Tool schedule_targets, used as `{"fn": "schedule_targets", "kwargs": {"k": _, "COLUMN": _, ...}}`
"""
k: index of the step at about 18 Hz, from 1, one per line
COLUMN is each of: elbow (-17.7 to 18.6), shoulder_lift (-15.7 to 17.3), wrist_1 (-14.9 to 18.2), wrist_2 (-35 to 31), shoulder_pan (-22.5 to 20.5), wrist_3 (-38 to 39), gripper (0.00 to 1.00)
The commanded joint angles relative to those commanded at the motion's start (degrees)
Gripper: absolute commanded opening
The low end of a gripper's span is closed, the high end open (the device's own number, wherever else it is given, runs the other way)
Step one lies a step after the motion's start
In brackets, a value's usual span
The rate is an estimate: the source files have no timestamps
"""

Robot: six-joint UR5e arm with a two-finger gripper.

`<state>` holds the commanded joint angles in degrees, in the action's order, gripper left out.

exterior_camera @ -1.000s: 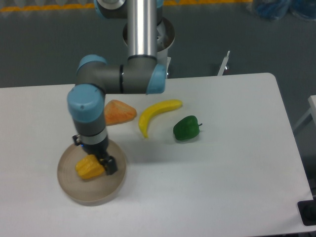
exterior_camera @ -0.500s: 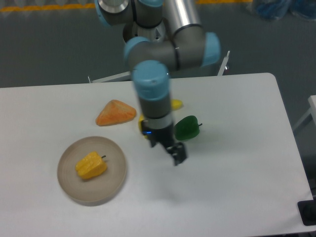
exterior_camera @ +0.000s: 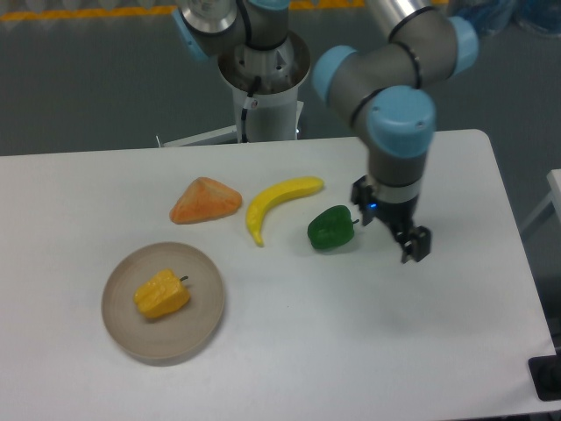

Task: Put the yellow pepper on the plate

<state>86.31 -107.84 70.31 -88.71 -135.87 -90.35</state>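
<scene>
Grey floor beyond, with a white table filling most of the view. Going left to right across it: at the near left, the plate, round and beige-grey, with the yellow pepper resting on it a little left of centre, stem pointing right, nothing touching it. Farther back, an orange wedge lying flat, well apart from the plate. Next, a banana, curved, near the wedge but not touching. Just to its right, a green pepper, stem toward the arm. Then the gripper, hanging over bare table just beside the green pepper, carrying nothing; fingers spread wide open.

Judging by how things lie, placing done: pepper on plate, released, arm clear. Remaining step looks like retreat only — no grasp called for, merely keeping the wrist from clipping the green pepper on the way, and leaving the plate undisturbed.

Against the picture one second back: then, gripper down at the plate with the yellow pepper at its fingers. Half a second back: pepper already lying free on the plate, gripper mid-table, in front of the banana. Now gripper farther right again, past the green pepper. Plate, pepper, wedge, banana and green pepper in unchanged places.
</scene>
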Motion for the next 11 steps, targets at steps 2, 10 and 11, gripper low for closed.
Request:
{"fn": "schedule_targets", "kwargs": {"k": 2, "elbow": -0.3, "shoulder_lift": 0.1, "wrist_1": 0.3, "wrist_2": 4.7, "shoulder_pan": -2.2, "wrist_3": 0.1, "gripper": 1.0}}
{"fn": "schedule_targets", "kwargs": {"k": 10, "elbow": 0.3, "shoulder_lift": 0.1, "wrist_1": 0.4, "wrist_2": -0.7, "shoulder_pan": -1.8, "wrist_3": -2.0, "gripper": 1.0}}
{"fn": "schedule_targets", "kwargs": {"k": 11, "elbow": 0.3, "shoulder_lift": 0.1, "wrist_1": 0.4, "wrist_2": -0.8, "shoulder_pan": -1.8, "wrist_3": -2.0, "gripper": 1.0}}
